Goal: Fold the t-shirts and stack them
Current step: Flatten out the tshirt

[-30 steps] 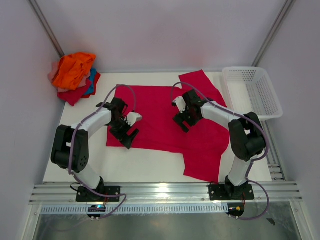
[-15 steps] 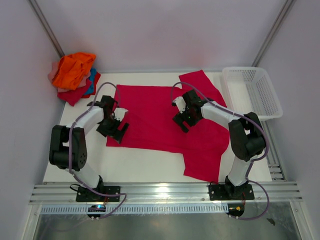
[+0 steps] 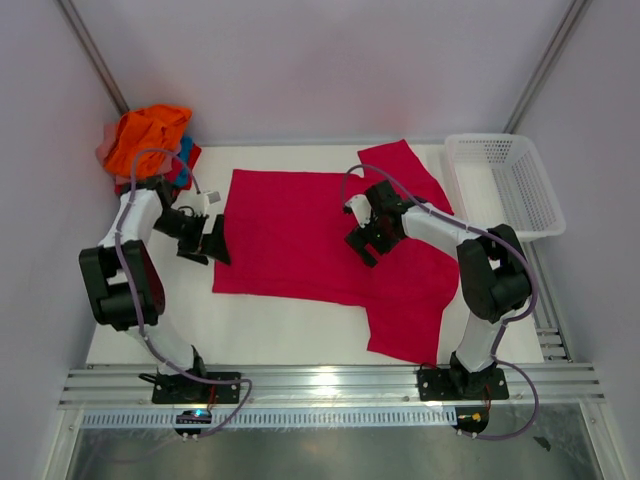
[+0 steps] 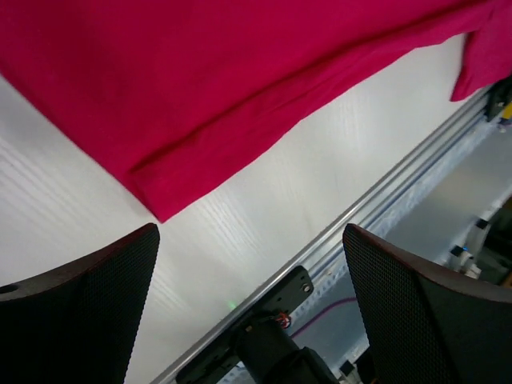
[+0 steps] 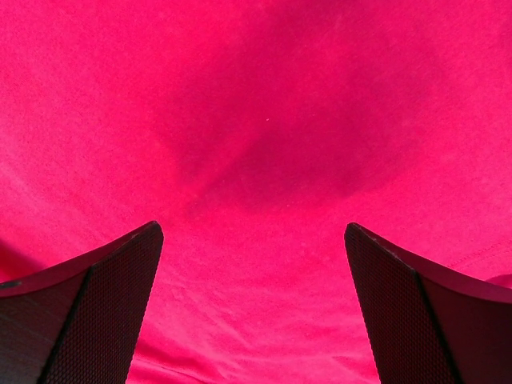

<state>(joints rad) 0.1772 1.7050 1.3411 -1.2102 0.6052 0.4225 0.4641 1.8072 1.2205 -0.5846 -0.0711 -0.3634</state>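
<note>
White table (image 3: 300, 325), grey walls, light from overhead.

Left pincer (image 3: 212, 243): jaws wide apart, holding nothing, over bare table just beside the left edge of the crimson shirt (image 3: 300, 235). Its camera shows the shirt's near left corner lying flat.

Right pincer (image 3: 362, 242): also spread wide and empty, low over the shirt's middle; contact unclear.

Shirt lies flat mid-table. Other shirts (image 3: 148, 145) are heaped in the far left corner, basket (image 3: 505, 185) far right.

Judgement: fold not yet made. For the next grasp, pinch both layers low at the corner and lift evenly so the crease runs straight.
</note>
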